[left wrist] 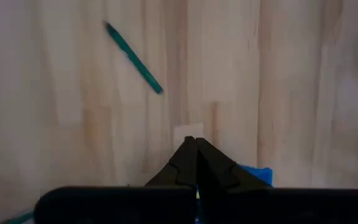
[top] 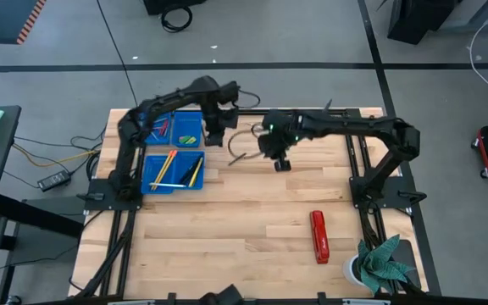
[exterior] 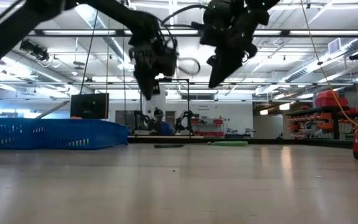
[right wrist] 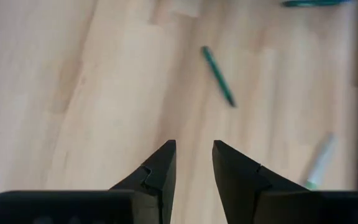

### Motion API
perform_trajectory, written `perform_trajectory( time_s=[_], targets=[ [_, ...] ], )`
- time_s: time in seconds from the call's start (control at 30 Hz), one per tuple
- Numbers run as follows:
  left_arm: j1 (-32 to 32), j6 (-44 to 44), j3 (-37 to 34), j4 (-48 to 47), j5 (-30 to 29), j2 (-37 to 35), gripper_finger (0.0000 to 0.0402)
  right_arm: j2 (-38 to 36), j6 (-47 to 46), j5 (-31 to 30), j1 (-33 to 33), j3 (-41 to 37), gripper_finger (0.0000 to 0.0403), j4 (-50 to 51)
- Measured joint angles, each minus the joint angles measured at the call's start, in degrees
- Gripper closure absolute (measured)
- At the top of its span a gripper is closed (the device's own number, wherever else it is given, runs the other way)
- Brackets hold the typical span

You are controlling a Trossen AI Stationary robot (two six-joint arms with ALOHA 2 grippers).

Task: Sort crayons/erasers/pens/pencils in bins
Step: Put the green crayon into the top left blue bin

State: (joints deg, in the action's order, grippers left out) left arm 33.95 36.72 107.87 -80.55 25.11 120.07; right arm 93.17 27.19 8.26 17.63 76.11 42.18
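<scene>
Right claw [right wrist: 194, 163] above green pen [right wrist: 218, 76]

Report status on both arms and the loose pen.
Left gripper shut, empty, hovering. Right gripper open above table. Green pen loose ahead. Nothing blocking it.

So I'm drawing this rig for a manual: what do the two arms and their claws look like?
Both arms are dark, near-black jointed links rising from black bases at the table's sides. Each ends in a claw with two dark, wedge-shaped fingers tapering to points: left claw, right claw. A green light glows on the right arm near its wrist, and a looped cable hangs between the arms.
</scene>
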Motion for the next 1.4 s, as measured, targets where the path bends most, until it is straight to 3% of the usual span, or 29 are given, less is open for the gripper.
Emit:
perform_trajectory(
  time_s=[0.2, 0.33, 0.47, 0.6, 0.77, 1.03, 1.3, 1.4],
  targets=[
    [-0.1, -5.9, 0.1, 1.2, -2.4, -7.5, 0.0385, 0.0, 2.1, -1.3, -4.4, -8.7, 0.0291, -14.4],
    [0.2, -8.0, 0.1, 0.7, -8.5, -11.1, 0.0373, 0.0, 6.3, -4.2, -5.9, -10.0, 0.0291, -17.8],
    [1.3, -6.0, -0.8, 0.5, -8.3, -14.1, 0.0379, 1.7, 5.4, -4.8, -5.7, -9.1, 0.0291, -18.7],
    [3.4, -3.1, -5.2, 1.4, -5.0, -17.7, 0.0388, 6.7, 7.0, -4.8, -5.3, -5.3, 0.0286, -18.3],
    [7.1, -2.0, -17.4, 9.8, -1.9, -24.5, 0.0390, 16.3, 8.9, -4.8, -4.1, 4.3, 0.0269, -13.4],
    [11.7, -8.9, -35.6, 27.8, -2.0, -35.1, 0.0386, 27.5, 10.0, 0.6, 0.5, 18.4, 0.0270, -0.7],
    [11.6, -13.9, -46.2, 51.4, -1.8, -41.1, 0.0385, 34.5, 10.9, 1.0, 1.9, 24.8, 0.0269, 2.4],
    [11.6, -14.4, -47.6, 52.8, -3.5, -41.8, 0.0377, 37.0, 11.2, 0.9, 1.9, 25.8, 0.0269, 4.3]
  ],
)
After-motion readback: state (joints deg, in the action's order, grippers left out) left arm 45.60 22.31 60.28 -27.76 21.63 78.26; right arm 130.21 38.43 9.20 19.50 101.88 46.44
